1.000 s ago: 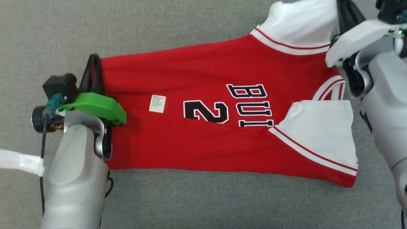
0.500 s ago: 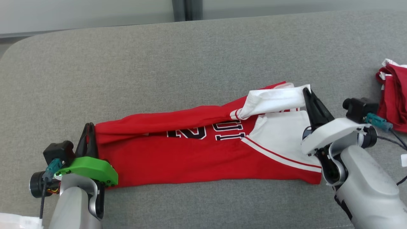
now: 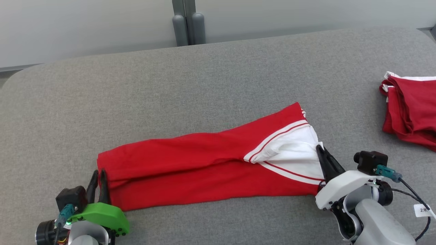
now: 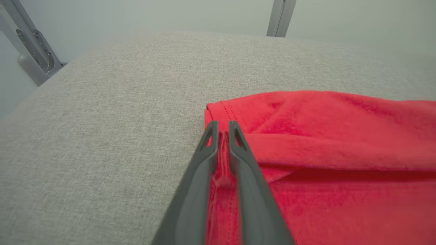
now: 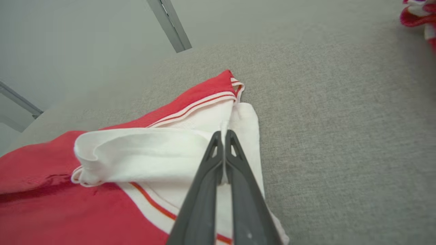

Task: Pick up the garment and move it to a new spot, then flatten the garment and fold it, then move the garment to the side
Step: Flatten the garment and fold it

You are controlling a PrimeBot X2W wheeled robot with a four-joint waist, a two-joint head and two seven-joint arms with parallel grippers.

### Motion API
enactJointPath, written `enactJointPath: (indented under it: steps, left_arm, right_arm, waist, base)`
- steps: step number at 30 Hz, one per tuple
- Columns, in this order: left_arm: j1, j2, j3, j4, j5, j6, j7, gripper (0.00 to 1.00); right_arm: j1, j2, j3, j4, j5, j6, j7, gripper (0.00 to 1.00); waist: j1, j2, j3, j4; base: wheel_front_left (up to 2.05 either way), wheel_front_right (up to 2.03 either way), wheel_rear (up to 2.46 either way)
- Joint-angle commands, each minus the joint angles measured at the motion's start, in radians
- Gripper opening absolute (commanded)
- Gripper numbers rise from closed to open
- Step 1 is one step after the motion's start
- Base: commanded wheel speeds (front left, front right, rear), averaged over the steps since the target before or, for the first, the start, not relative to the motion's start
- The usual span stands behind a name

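Whereas its number faced up a second ago, the red jersey (image 3: 204, 166) now lies folded lengthwise on the grey cushion (image 3: 204, 85), its long axis left to right and its white sleeve end pointing rightward. The left gripper (image 3: 99, 173) pinches its hem and the right gripper (image 3: 319, 148) its sleeve, cloth nipped between the fingers in both wrist views. The head view adds a second red garment (image 3: 412, 112) far right.

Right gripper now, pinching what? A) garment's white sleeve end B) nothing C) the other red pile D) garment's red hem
A: in the right wrist view the right gripper is shut on white cloth at the sleeve end of the garment.
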Motion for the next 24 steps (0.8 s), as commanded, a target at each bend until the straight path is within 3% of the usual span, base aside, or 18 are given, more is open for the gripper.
enactJointPath:
  steps: [1,2,3,8,14,24]
  left_arm:
    - [0.023,0.004,0.011,-0.013,0.0,0.016,0.0,1.0]
    - [0.034,0.004,0.021,-0.028,-0.004,0.029,0.0,1.0]
    - [0.044,0.004,0.027,-0.04,-0.011,0.039,0.0,1.0]
    - [0.117,0.003,0.027,-0.12,-0.035,0.107,0.0,1.0]
    - [0.16,0.003,-0.027,-0.172,-0.072,0.138,0.0,1.0]
    - [0.139,0.003,-0.095,-0.189,-0.09,0.149,0.0,1.0]
  right_arm:
    - [0.016,0.007,-0.017,0.012,0.001,-0.001,-0.003,0.47]
    - [0.014,0.005,-0.027,0.012,-0.016,-0.001,-0.003,0.92]
    - [0.016,0.01,-0.038,0.011,-0.018,-0.001,-0.003,1.0]
    - [0.029,0.023,-0.116,-0.01,-0.082,-0.001,-0.003,1.0]
    - [0.031,0.057,-0.174,0.006,-0.137,-0.001,-0.003,1.0]
    - [-0.048,0.069,-0.205,0.245,-0.188,-0.001,-0.003,1.0]
  waist:
    - [0.0001,0.0,-0.009,0.006]
    - [0.0001,0.0,-0.013,0.008]
    - [0.0001,0.0,-0.016,0.009]
    - [0.0001,0.0,-0.034,0.025]
    - [0.0001,0.0,-0.038,0.062]
    - [0.0001,0.0,-0.008,0.129]
  base:
    - [0.0,0.0,0.0]
    - [0.0,0.0,0.0]
    - [0.0,0.0,0.0]
    - [0.0,0.0,0.0]
    - [0.0,0.0,0.0]
    - [0.0,0.0,0.0]
